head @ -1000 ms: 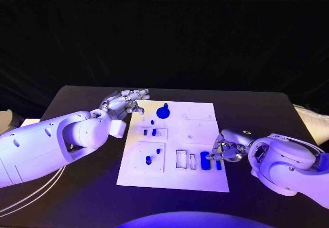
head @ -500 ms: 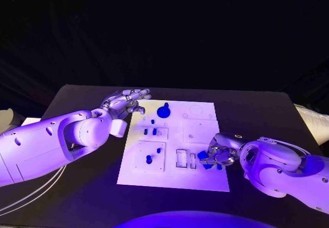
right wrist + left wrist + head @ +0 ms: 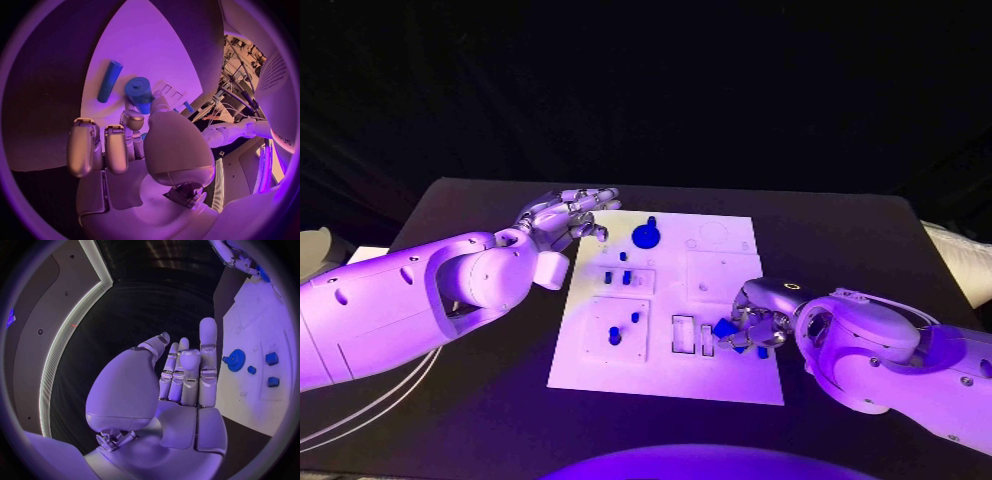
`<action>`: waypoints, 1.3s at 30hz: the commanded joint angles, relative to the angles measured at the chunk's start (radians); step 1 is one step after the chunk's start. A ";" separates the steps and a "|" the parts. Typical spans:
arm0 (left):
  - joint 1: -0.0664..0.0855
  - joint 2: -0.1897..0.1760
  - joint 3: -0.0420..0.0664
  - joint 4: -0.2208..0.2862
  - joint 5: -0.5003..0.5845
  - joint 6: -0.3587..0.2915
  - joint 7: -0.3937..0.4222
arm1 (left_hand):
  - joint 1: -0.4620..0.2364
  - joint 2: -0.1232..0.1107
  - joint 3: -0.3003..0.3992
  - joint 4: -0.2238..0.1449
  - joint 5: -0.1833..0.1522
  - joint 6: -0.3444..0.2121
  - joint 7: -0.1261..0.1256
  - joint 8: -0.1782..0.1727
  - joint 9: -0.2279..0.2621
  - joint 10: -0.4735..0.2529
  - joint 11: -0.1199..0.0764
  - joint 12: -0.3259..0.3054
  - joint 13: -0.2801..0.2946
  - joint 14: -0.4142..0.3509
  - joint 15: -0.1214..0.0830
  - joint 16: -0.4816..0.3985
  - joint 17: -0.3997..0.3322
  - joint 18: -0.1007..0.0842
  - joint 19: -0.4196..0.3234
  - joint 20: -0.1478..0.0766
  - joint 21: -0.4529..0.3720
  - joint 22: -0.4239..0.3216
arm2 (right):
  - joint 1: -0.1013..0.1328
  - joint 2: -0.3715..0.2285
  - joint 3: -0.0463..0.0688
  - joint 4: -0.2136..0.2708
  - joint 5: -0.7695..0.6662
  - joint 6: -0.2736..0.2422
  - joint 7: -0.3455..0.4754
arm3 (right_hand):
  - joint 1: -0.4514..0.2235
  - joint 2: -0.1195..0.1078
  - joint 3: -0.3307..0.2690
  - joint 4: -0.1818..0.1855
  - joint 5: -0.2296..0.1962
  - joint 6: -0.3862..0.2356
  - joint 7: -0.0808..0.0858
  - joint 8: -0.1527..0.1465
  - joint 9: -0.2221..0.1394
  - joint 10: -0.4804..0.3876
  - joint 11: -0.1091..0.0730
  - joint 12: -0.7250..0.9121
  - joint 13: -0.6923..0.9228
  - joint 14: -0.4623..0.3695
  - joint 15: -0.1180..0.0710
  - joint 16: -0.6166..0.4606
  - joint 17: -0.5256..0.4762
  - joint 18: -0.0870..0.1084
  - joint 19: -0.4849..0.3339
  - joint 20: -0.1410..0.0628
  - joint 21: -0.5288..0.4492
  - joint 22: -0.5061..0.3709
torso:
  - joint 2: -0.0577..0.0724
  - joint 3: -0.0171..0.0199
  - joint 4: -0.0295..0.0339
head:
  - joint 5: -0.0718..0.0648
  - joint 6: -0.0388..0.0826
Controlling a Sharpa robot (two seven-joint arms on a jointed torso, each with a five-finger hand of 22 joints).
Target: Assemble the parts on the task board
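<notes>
The white task board (image 3: 718, 375) lies mid-table. My right hand (image 3: 756, 325) sits at its right near part and pinches a thick blue cylinder (image 3: 726, 328) between thumb and finger; that cylinder (image 3: 137, 90) shows at my right hand's (image 3: 125, 150) fingertips. A thin blue rod (image 3: 109, 81) lies on the board beside it, seen too by the hand as the rod (image 3: 762, 352). My left hand (image 3: 568, 214) hovers at the board's far left corner, fingers apart, holding nothing; the hand (image 3: 181, 385) faces the board (image 3: 250, 405).
A blue gear with a knob (image 3: 646, 236) stands at the board's far side, the same gear (image 3: 235, 360) being near my left hand. Small blue pieces (image 3: 617, 278) and two pegs (image 3: 625, 328) stand on the left half. Two open slots (image 3: 691, 336) lie left of my right hand.
My right hand has shifted slightly left over the board and kept its thumb and finger closed on the thick blue cylinder, which has moved a little. The left hand has barely moved.
</notes>
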 commanded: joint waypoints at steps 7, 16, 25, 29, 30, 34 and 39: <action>0.001 0.001 0.000 0.004 -0.005 0.033 0.003 | 0.005 -0.002 -0.003 -0.005 0.004 -0.004 0.002 0.004 -0.002 -0.012 0.004 0.008 -0.002 -0.006 0.001 0.007 -0.003 0.010 -0.006 -0.004 -0.006 -0.001 | -0.017 0.005 -0.012 -0.019 -0.025 0.018 -0.018 | 0.057 0.042 0.022 -0.022 0.054 0.002 -0.007 0.021 0.018 0.003 -0.007 -0.001 0.017 0.067 -0.011 0.008 0.044 -0.014 0.007 -0.006 0.012 0.008 | 0.000 -0.0003 -0.0010 | -0.004 0.002; 0.000 0.001 -0.001 0.003 -0.005 0.035 0.002 | 0.004 -0.002 -0.003 -0.004 0.004 -0.004 0.002 0.004 -0.002 -0.013 0.004 0.008 -0.002 -0.007 0.002 0.007 -0.004 0.010 -0.006 -0.004 -0.006 -0.001 | -0.012 -0.023 0.002 0.038 0.120 -0.204 -0.008 | 0.005 0.052 0.011 0.045 0.189 0.001 -0.013 0.030 0.035 0.019 -0.011 0.003 0.039 0.070 -0.015 0.015 0.060 -0.016 0.012 -0.010 0.017 0.016 | 0.000 -0.0003 -0.0004 | -0.005 0.005; 0.000 0.003 -0.001 0.003 -0.005 0.038 0.002 | 0.000 -0.002 -0.004 -0.002 0.003 -0.006 0.002 0.004 -0.002 -0.015 0.005 0.009 -0.003 -0.006 0.002 0.009 -0.003 0.010 -0.006 -0.004 -0.006 -0.002 | 0.009 -0.025 0.009 0.073 0.218 -0.270 0.012 | -0.014 0.053 0.001 0.058 0.258 0.002 -0.014 0.034 0.042 0.022 -0.012 0.000 0.044 0.071 -0.017 0.018 0.064 -0.016 0.014 -0.011 0.019 0.018 | 0.001 0.0000 -0.0005 | -0.005 0.005; 0.000 0.003 -0.001 0.005 -0.005 0.039 0.002 | 0.000 -0.002 -0.004 -0.002 0.003 -0.006 0.002 0.004 -0.002 -0.016 0.005 0.009 -0.003 -0.006 0.002 0.009 -0.003 0.010 -0.006 -0.004 -0.006 -0.002 | 0.011 -0.010 0.010 0.072 0.238 -0.253 0.013 | -0.017 0.053 -0.001 0.059 0.260 0.003 -0.014 0.034 0.042 0.023 -0.012 -0.002 0.043 0.071 -0.017 0.017 0.064 -0.016 0.014 -0.011 0.019 0.018 | 0.001 -0.0001 -0.0008 | -0.005 0.004; 0.000 0.004 -0.001 0.005 -0.005 0.039 0.002 | 0.000 -0.002 -0.004 -0.002 0.003 -0.006 0.002 0.004 -0.002 -0.016 0.005 0.009 -0.003 -0.006 0.002 0.009 -0.003 0.010 -0.006 -0.004 -0.006 -0.002 | 0.011 -0.006 0.010 0.071 0.240 -0.246 0.012 | -0.018 0.053 -0.001 0.059 0.260 0.003 -0.014 0.034 0.042 0.023 -0.012 -0.002 0.043 0.071 -0.017 0.017 0.064 -0.016 0.014 -0.011 0.019 0.018 | 0.000 -0.0007 -0.0010 | -0.004 0.004; 0.000 0.004 -0.002 0.006 -0.005 0.040 0.001 | 0.000 -0.002 -0.004 -0.002 0.003 -0.006 0.002 0.004 -0.002 -0.016 0.005 0.009 -0.003 -0.006 0.002 0.009 -0.003 0.010 -0.006 -0.004 -0.006 -0.002 | 0.011 0.013 0.009 0.066 0.252 -0.191 0.002 | -0.045 0.060 -0.014 0.061 0.255 0.005 -0.015 0.036 0.046 0.025 -0.012 -0.009 0.040 0.071 -0.017 0.019 0.067 -0.017 0.015 -0.012 0.020 0.020 | 0.000 -0.0009 -0.0008 | -0.005 0.003; 0.000 0.006 -0.002 0.006 -0.005 0.041 0.001 | 0.000 -0.002 -0.004 -0.002 0.003 -0.006 0.002 0.004 -0.002 -0.016 0.005 0.009 -0.003 -0.006 0.002 0.009 -0.003 0.010 -0.006 -0.004 -0.006 -0.002 | 0.008 0.046 0.006 0.050 0.259 -0.116 -0.009 | -0.091 0.082 -0.031 0.061 0.241 0.013 -0.018 0.040 0.052 0.026 -0.015 -0.037 0.023 0.071 -0.018 0.018 0.068 -0.017 0.016 -0.013 0.021 0.022 | 0.000 -0.0004 -0.0003 | -0.005 0.004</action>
